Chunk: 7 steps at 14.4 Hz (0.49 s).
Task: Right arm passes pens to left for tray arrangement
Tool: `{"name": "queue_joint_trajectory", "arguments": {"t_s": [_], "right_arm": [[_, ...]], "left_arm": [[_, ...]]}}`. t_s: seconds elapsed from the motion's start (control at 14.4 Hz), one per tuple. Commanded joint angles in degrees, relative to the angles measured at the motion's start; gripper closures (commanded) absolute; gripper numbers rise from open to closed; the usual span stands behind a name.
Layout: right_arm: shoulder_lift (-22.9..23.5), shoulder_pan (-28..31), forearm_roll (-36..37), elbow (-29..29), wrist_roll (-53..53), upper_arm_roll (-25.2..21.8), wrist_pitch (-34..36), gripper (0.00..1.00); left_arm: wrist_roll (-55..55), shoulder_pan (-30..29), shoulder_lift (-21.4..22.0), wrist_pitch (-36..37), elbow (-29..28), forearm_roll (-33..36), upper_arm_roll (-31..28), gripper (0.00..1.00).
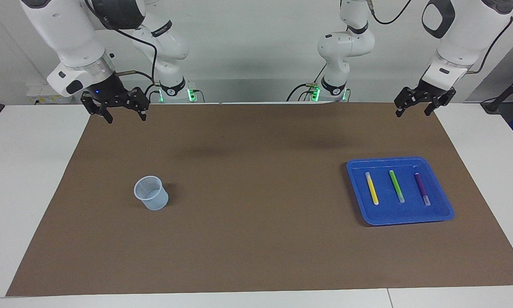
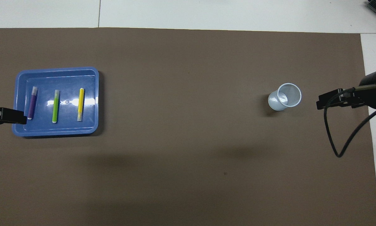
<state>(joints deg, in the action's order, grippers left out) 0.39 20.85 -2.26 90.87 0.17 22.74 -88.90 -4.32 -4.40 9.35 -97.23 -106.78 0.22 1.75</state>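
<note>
Close to the robots, both pincers hang in the air with nothing in them and their jaws spread wide: the left pincer (image 1: pixel 413 111) over the brown mat's (image 1: pixel 256 239) edge at the left arm's end of the worktop (image 1: pixel 29 179), the right pincer (image 1: pixel 124 115) over the mat's edge at the right arm's end. Farther out, in the overhead view, the tray (image 2: pixel 93 94) sits at about nine o'clock on the mat, and the pens lie in it side by side and apart: purple (image 2: pixel 32 103), green (image 2: pixel 55 106) and yellow (image 2: pixel 80 104). At about three o'clock stands a translucent cup (image 2: pixel 285 97), upright.
</note>
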Motion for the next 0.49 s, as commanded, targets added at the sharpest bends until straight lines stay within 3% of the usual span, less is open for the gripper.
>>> {"name": "queue_joint_trajectory", "arguments": {"t_s": [0.0,0.42], "right_arm": [[-1.4,0.6,0.7,1.2,-0.8,0.4,0.2,0.0],[-1.4,0.6,0.7,1.2,-0.8,0.4,0.2,0.0]], "left_arm": [[-0.5,-0.4,2.0,-0.6,-1.1,1.3,0.1,0.0],[-0.1,0.3,2.1,0.3,0.1,1.3,0.2,0.0]]}}
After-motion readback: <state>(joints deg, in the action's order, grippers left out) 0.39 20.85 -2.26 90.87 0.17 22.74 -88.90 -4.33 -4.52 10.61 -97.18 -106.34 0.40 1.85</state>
